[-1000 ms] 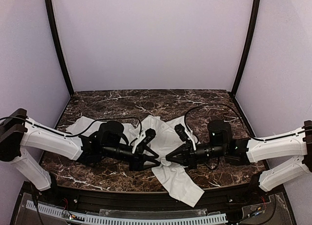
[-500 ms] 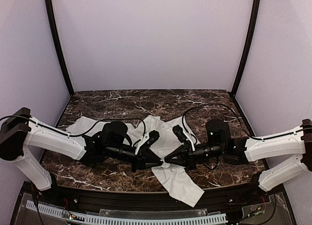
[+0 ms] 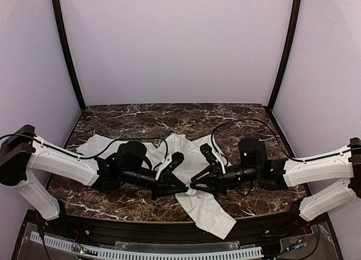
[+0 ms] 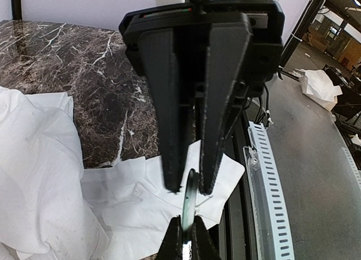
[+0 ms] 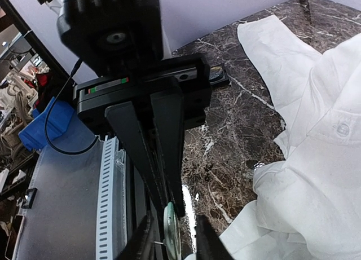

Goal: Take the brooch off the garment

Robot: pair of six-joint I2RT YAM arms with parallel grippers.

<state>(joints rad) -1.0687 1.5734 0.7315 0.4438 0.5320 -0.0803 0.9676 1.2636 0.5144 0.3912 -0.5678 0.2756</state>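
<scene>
White shirt (image 3: 206, 212) is seen crumpled on the marble table (image 3: 113, 116) from above; the left gripper (image 3: 185, 188) and right gripper (image 3: 192, 187) are seen tip to tip, lower middle. Left wrist: the brooch (image 4: 190, 199), bottom centre, is pinched tight by the left gripper. Right wrist: the right gripper is held slightly open around it.

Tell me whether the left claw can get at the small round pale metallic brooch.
Probably yes: the left claw looks shut on the brooch's rim, and the right claw stands parted around it.
</scene>
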